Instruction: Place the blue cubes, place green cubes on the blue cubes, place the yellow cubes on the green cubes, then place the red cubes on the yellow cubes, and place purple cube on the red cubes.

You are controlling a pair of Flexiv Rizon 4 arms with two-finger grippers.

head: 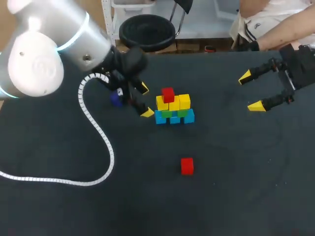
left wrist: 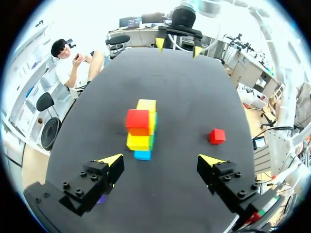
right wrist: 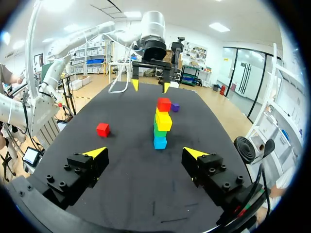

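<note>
Blue cubes (head: 174, 118) form base row at centre of table (head: 246, 187); green cubes (head: 170, 113) on them, yellow cubes (head: 173, 102) above, one red cube (head: 168, 94) on top. Second red cube (head: 187, 166) sits alone, near side of stack. Purple cube (head: 116, 100) lies left, beside your left gripper (head: 145, 101), which has its jaws spread, just left of stack. Your right gripper (head: 250, 92) is far right, jaws spread, well apart from cubes.

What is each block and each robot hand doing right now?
Blue cubes: on the table, bottom row.
Green cubes: stacked on the blue cubes.
Yellow cubes: stacked on the green cubes.
Top red cube: sitting on the yellow cubes.
Loose red cube: alone on the table.
Purple cube: on the table, not stacked.
Left gripper: open, empty.
Right gripper: open, empty.
</note>
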